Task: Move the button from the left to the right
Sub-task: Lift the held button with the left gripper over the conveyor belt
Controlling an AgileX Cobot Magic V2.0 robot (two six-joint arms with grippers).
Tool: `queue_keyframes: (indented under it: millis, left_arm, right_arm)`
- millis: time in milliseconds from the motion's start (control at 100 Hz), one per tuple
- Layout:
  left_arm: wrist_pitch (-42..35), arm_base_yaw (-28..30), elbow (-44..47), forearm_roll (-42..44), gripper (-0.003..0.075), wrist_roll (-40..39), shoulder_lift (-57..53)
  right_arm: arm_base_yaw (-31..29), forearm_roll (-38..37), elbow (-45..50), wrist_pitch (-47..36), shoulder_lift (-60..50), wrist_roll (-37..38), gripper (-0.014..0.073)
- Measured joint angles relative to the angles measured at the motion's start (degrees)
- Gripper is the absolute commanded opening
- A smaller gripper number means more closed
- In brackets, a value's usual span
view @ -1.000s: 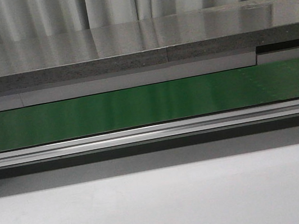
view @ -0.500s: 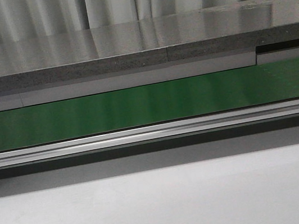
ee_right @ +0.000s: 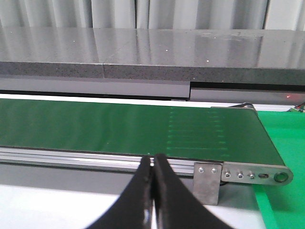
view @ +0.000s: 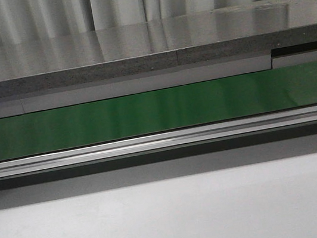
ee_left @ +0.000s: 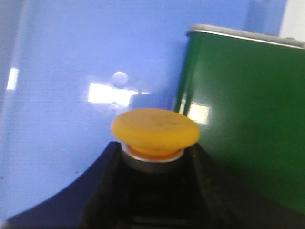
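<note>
Button point(ee_left: 155, 131) clamped in left pincer point(ee_left: 152, 191), wrist view only, right pincer point(ee_right: 152, 191) clenched empty

Front & R-wrist cams – shared green belt point(view: 157, 112) – L-wrist close-up

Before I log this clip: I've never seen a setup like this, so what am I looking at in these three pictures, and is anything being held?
This is a two-armed robot, with one camera looking forward and one on each wrist. The front view shows neither arm, only a long green conveyor belt with a grey counter behind it and a pale table in front. The left wrist picture looks along the left gripper: its black fingers sit on either side of the button, a yellow-orange cap on a metal collar, apparently clamped, over a blue surface beside the belt. The right wrist picture shows the right gripper, its fingers pressed together and holding nothing, facing the belt's end.
</note>
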Motion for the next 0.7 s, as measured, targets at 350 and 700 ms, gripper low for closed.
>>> queue_keyframes:
  millis: [350,700]
  left_arm:
    - [0.67,-3.73,0.00,-0.48,-0.0020,0.59,0.00]
    - [0.67,-3.73,0.00,-1.19,-0.0019,0.95,0.00]
  right_arm:
    - [0.00,0.00,0.00,0.00,0.00,0.00,-0.0067]
    - [0.00,0.00,0.00,0.00,0.00,0.00,-0.0067]
